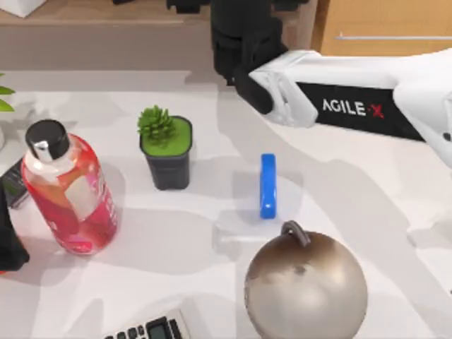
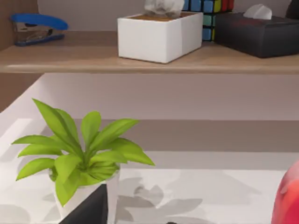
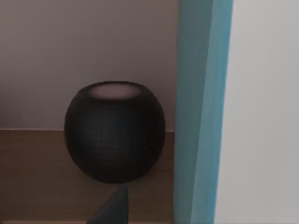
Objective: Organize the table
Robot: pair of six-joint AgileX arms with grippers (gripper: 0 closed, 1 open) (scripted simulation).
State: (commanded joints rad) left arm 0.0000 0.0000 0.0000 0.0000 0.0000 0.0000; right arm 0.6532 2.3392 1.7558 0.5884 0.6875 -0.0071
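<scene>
The white table (image 1: 353, 205) holds a red bottle (image 1: 70, 194) with a black cap at the left and a small succulent in a black pot (image 1: 167, 152). A blue bar (image 1: 268, 186) stands on edge in the middle, with a bronze bell (image 1: 305, 286) in front of it. My right arm reaches from the right to the back, its gripper (image 1: 236, 49) at the wooden shelf (image 1: 106, 14). The right wrist view shows a round black speaker (image 3: 114, 130) standing on that shelf close ahead, beside a teal upright panel (image 3: 201, 112). My left gripper (image 1: 8, 244) is parked at the table's left edge.
A calculator (image 1: 152, 328) lies at the front edge and a phone (image 1: 13, 182) at the far left. A leafy plant in a white pot (image 2: 84, 154) stands back left. The shelf carries a blue stapler (image 2: 37, 28), a white tissue box (image 2: 159, 35), a colour cube (image 2: 210, 9) and a black tissue box (image 2: 257, 32). An orange-wood drawer unit (image 1: 381, 25) stands back right.
</scene>
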